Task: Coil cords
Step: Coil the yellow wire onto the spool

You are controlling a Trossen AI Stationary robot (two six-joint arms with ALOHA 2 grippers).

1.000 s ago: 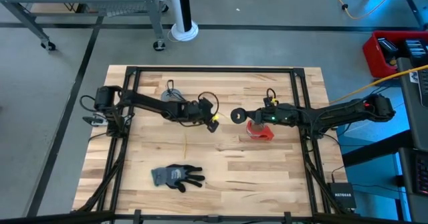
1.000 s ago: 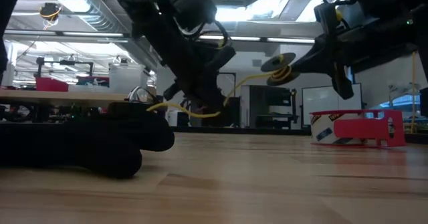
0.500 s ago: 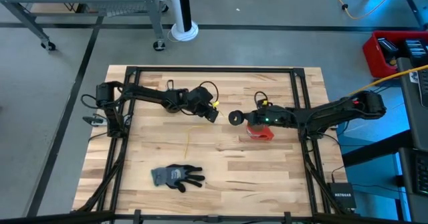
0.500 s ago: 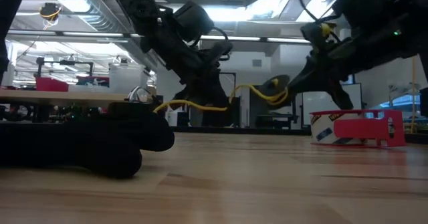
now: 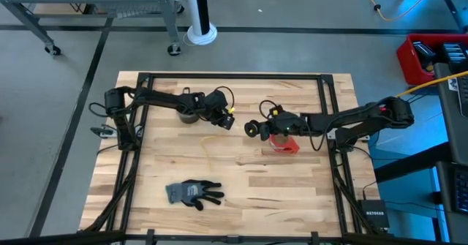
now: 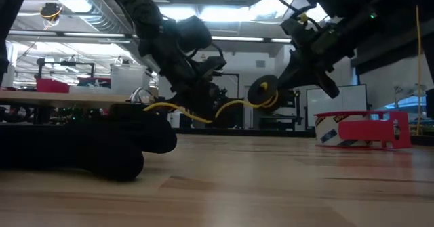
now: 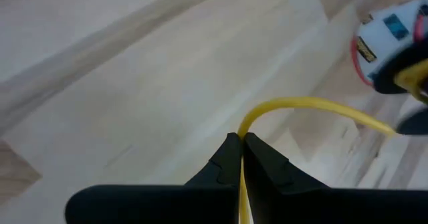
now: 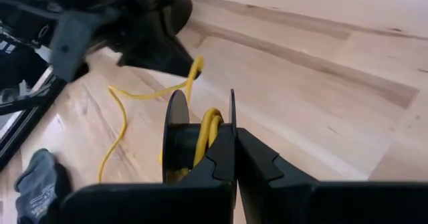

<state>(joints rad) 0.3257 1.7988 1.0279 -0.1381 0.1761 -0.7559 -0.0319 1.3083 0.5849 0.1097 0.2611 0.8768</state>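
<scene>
Both arms have shifted leftward: left gripper [image 7: 239,158] pinches the yellow cord [image 7: 304,105], right gripper [image 8: 234,158] seemingly clamps its spool [image 8: 179,140].

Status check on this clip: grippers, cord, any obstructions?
Left gripper shut on thin yellow cord. Right gripper shut on black spool, cord partly wound. Red tape roll beside spool.

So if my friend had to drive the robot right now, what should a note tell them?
Left gripper: jaws shut on the yellow cord, held above the table's middle.
Right gripper: jaws shut on the black spool, also in the air, beside the red tape roll.
Done: a few yellow turns sit on the spool.
Left: the cord's loose tail lies on the table; wind it on. Black cables are visible on the arms in these views.
</scene>
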